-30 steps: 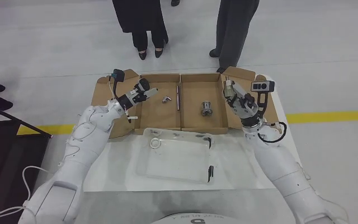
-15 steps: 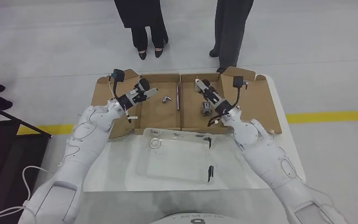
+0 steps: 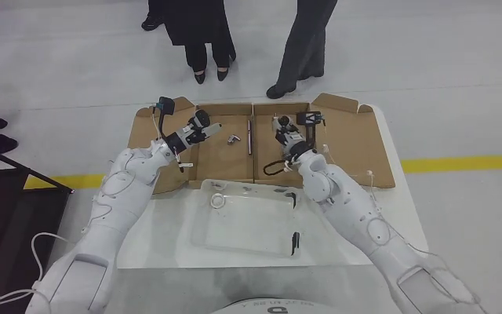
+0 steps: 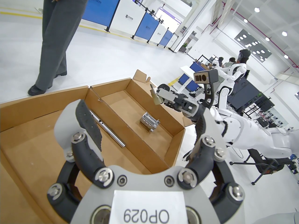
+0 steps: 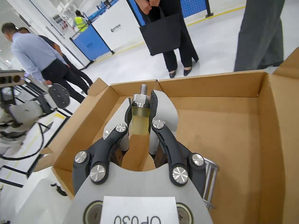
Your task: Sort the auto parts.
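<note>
Left end effector (image 3: 212, 127) hangs over the left cardboard box (image 3: 223, 161), fingers spread wide with nothing in them. A small metal fitting (image 3: 233, 140) (a connector maybe, too tiny to tell) and a steel rod (image 3: 249, 136) lie in that box. Right end effector (image 3: 281, 125) is over the right cardboard box (image 3: 353, 149), pinching a yellowish bolt-tipped part (image 5: 139, 113), and a ribbed metal cylinder (image 4: 149, 122) sits on that box's floor.
</note>
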Robot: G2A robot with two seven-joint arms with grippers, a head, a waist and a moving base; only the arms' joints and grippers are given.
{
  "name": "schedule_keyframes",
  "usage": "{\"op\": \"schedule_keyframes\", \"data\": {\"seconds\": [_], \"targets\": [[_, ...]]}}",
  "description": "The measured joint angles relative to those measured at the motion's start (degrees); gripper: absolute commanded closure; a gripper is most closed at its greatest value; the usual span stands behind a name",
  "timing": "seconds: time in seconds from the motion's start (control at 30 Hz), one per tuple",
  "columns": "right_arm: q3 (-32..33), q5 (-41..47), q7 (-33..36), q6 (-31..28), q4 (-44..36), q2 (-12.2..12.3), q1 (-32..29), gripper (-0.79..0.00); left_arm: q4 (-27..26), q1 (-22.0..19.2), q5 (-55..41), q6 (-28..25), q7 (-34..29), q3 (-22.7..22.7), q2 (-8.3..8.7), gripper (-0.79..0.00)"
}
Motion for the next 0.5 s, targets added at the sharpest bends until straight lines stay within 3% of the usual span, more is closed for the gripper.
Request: {"op": "schedule_keyframes", "data": {"seconds": [0.27, 0.37, 0.43, 0.5], "targets": [[-2.4, -5.5, 7.3, 6.2, 3.5, -1.1, 2.4, 0.0, 0.0, 0.0, 0.0, 0.0, 0.0, 0.0, 0.0, -0.785], [-3.0, -7.1, 9.9, 7.6, 4.3, -1.5, 2.9, -0.086, 0.0, 0.0, 0.0, 0.0, 0.0, 0.0, 0.0, -0.785], [-3.1, -7.5, 10.8, 7.9, 4.4, -1.6, 3.1, -0.188, 0.0, 0.0, 0.0, 0.0, 0.0, 0.0, 0.0, -0.785], [-3.0, -7.8, 11.1, 8.2, 4.6, -1.8, 3.2, -0.188, 0.0, 0.0, 0.0, 0.0, 0.0, 0.0, 0.0, -0.785]]}}
